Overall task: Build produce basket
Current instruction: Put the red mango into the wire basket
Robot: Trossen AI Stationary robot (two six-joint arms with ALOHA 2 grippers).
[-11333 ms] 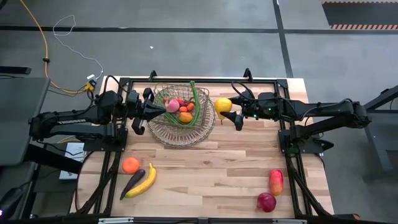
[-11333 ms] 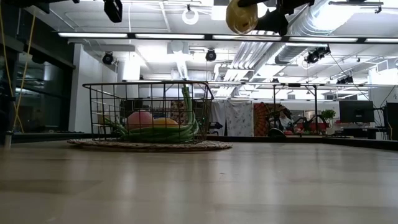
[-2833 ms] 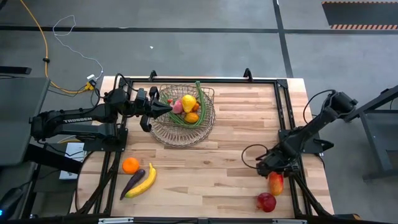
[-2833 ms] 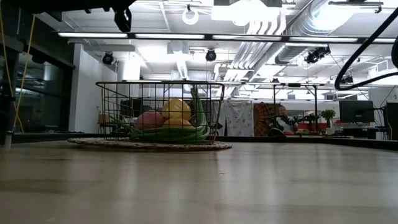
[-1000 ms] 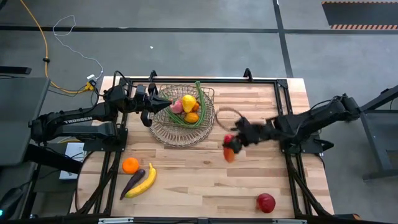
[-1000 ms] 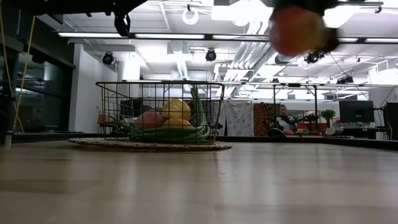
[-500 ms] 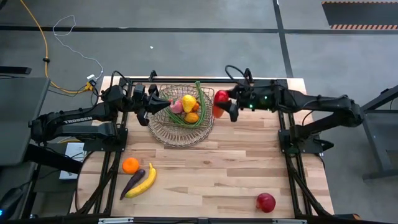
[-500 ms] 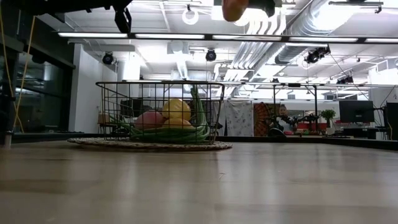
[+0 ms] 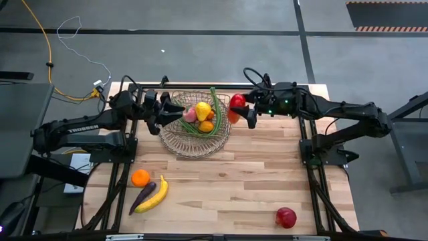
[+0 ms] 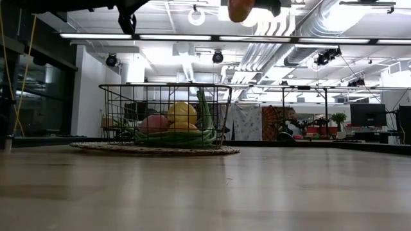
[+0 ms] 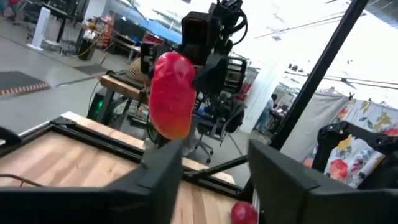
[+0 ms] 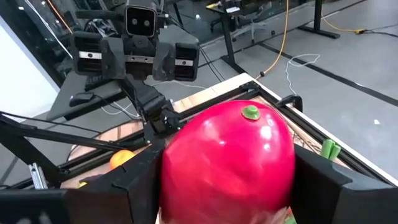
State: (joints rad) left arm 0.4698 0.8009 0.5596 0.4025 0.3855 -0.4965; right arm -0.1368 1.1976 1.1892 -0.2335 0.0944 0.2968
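the rectangular bronze-grey wire-mesh basket (image 9: 198, 124) sits at the table's far middle, holding a smooth yellow pear (image 9: 202, 110), long green beans (image 9: 215, 110) and other produce. the right gripper (image 9: 242, 112) is clamped on a glossy oblong red-orange fruit (image 9: 235, 107), raised just beside the basket's right rim, long axis roughly upright. the left gripper (image 9: 162, 115) hovers at the left rim, fingers apart, holding nothing. an orange (image 9: 140, 177), a curved yellow banana (image 9: 154, 196), a dark purple eggplant (image 9: 142, 197) and a round red apple (image 9: 285, 217) lie on the pale plank table (image 9: 221, 181).
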